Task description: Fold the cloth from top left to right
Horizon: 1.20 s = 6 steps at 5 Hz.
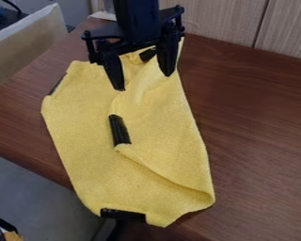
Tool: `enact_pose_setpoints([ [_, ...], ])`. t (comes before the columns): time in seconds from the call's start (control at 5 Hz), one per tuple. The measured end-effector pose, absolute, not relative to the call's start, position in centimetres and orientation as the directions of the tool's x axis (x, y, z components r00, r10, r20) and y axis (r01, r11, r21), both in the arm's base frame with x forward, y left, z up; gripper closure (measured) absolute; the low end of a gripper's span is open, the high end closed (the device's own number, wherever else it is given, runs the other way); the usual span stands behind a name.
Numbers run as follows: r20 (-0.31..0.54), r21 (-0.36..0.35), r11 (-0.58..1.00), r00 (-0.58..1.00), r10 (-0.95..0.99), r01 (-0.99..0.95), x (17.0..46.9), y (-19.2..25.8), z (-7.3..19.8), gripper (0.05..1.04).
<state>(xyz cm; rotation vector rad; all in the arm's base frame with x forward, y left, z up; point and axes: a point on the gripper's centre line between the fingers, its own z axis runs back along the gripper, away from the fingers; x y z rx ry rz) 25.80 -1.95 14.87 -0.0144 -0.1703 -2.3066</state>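
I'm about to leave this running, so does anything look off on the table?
The yellow cloth looks askew: its corner at the picture's lower left juts past the edge of the table, and it's rumpled near the gripper. I see no spill.

Soft, fairly even light is falling over the yellow cloth (77,127), with gentle shading forming along its folds. The brown table (260,117) is looking dimmer and showing a faint, diffuse sheen, while the black gripper (143,82) is reflecting small, dull highlights.
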Motion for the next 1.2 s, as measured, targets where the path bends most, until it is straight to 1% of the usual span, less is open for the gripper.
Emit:
enact_pose_setpoints([
  [0.2,0.082,0.100,-0.670,-0.677,-0.731,0.735,25.7,-1.9,14.2,0.083],
  [0.4,0.076,0.081,-0.662,-0.667,-0.741,0.745,25.4,0.0,14.3,0.083],
  [0.6,0.078,0.073,-0.690,-0.693,-0.716,0.721,25.1,2.0,14.4,0.083],
  [0.8,0.049,0.069,-0.715,-0.718,-0.694,0.695,25.0,4.5,14.6,0.083],
  [1.0,-0.006,0.093,-0.740,-0.743,-0.669,0.666,24.8,9.8,13.7,0.083],
  [1.2,-0.030,0.064,-0.743,-0.743,-0.668,0.666,24.5,12.5,12.3,0.083],
])
